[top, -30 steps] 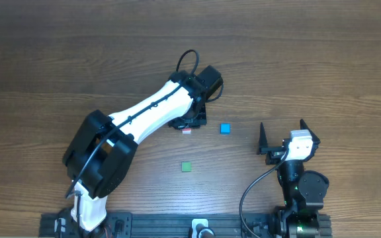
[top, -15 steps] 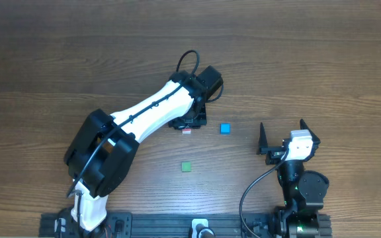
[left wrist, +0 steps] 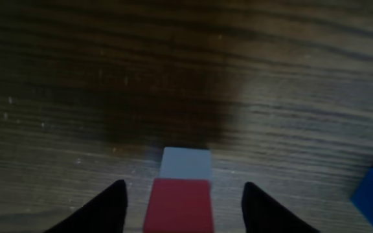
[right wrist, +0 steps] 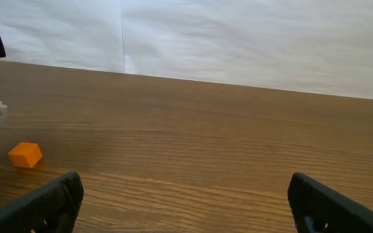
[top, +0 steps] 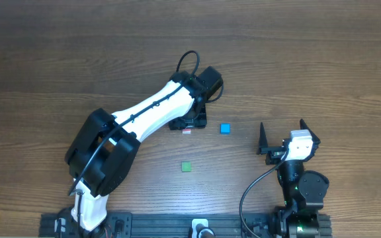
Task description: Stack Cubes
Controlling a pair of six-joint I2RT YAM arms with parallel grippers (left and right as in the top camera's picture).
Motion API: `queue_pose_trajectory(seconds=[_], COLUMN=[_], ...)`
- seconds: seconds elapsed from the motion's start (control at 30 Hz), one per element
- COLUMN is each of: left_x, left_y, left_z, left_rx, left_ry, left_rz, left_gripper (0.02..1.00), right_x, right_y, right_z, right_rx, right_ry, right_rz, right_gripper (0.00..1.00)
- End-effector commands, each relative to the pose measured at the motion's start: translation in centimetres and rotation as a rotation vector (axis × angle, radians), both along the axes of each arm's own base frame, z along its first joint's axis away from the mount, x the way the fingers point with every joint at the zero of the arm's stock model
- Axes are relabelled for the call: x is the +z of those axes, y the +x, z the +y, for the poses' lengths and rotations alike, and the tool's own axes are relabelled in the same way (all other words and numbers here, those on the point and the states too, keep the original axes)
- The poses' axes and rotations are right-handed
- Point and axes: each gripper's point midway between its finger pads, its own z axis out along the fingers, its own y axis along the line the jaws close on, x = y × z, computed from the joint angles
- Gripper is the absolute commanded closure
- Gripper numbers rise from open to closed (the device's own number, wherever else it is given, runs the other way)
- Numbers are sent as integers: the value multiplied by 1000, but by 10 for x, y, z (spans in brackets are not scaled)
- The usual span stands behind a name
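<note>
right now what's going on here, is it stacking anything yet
The left arm is reached out over the middle of the table. Its open left gripper straddles a red cube, and a pale grey cube lies directly under that. A blue cube lies close by and a green cube nearer the bases, each on its own. The right gripper is open and empty near its base, and its wrist view shows an orange cube. A stack of two cubes is visible.

I work over a brown wood-grain surface (top: pixel 45 53). Beyond its far edge, as seen from my right wrist, stands a plain white wall (right wrist: pixel 251 45) with one vertical seam (right wrist: pixel 123 39).
</note>
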Motion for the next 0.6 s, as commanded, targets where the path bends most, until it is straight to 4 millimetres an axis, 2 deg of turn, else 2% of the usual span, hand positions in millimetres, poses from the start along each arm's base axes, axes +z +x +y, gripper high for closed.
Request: queue_pose_trajectory(seconds=[0.03,0.2,0.3,0.47,0.6], left_x=[15,45,55,51,39], left_y=[15,46,67,93,106], left_z=[-1,0,4,16,14], left_rx=[13,49,44,54,21], left_ry=[-9,-47,-64,-59,-52], left_rz=[-72,-130,-161,-175,-176], left_gripper=[380,367,367,369,382], right_x=[-1,-1,-1,-1,-1], right_y=[0,0,0,0,0], right_z=[-2,-2,-2,-2,-2], right_rx=[-8,-8,-8,-8,-8], right_ry=[-2,-2,-1,-2,-2], right_rz=[-1,-1,-1,-1,-1], right_gripper=[9,9,7,7,7])
